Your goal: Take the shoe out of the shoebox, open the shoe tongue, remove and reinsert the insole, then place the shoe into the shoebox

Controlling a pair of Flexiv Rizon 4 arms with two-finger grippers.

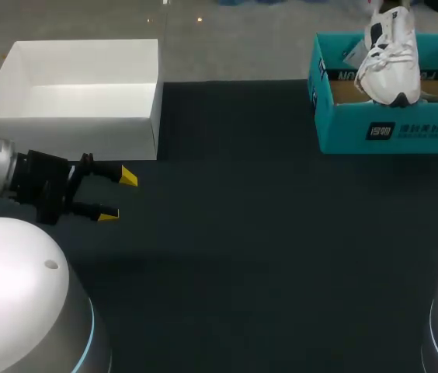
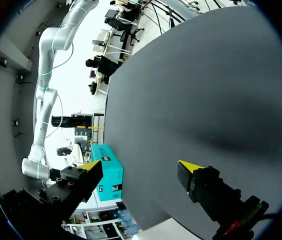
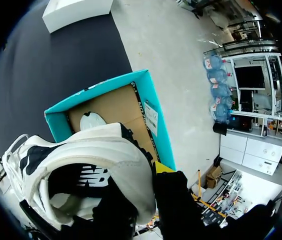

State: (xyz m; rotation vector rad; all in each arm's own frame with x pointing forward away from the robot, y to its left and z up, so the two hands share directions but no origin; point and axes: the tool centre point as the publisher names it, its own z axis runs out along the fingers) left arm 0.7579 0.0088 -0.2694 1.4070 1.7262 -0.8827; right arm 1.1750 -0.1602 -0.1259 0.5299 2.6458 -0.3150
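From my station, the shoe (image 1: 390, 58) hung above the teal shoebox (image 1: 390, 132) at the far right of the dark table (image 1: 265, 256), not resting inside it. It was white with dark patches, and in the head view it stood on end over the open box, its laces (image 1: 374, 56) facing the camera. The right claw (image 3: 138, 195) was clamped on it. In the right wrist view one black finger with a yellow tip pressed against the outside of the shoe's rim, while the other seemed to reach into the opening, so the shoe's wall sat between the two. Beneath the shoe the box showed a brown cardboard floor with a pale rounded piece (image 3: 92, 120) lying on it; I could not tell what that piece was. The left claw (image 1: 119, 196) hovered low over the table's left side, well apart from the shoebox, with its two fingers spread wide and nothing between them. Just beyond it sat an open white box (image 1: 71, 128) at the table's far left corner. The left wrist view showed only bare dark table ahead of those parted fingers, with the teal shoebox off beside one fingertip.
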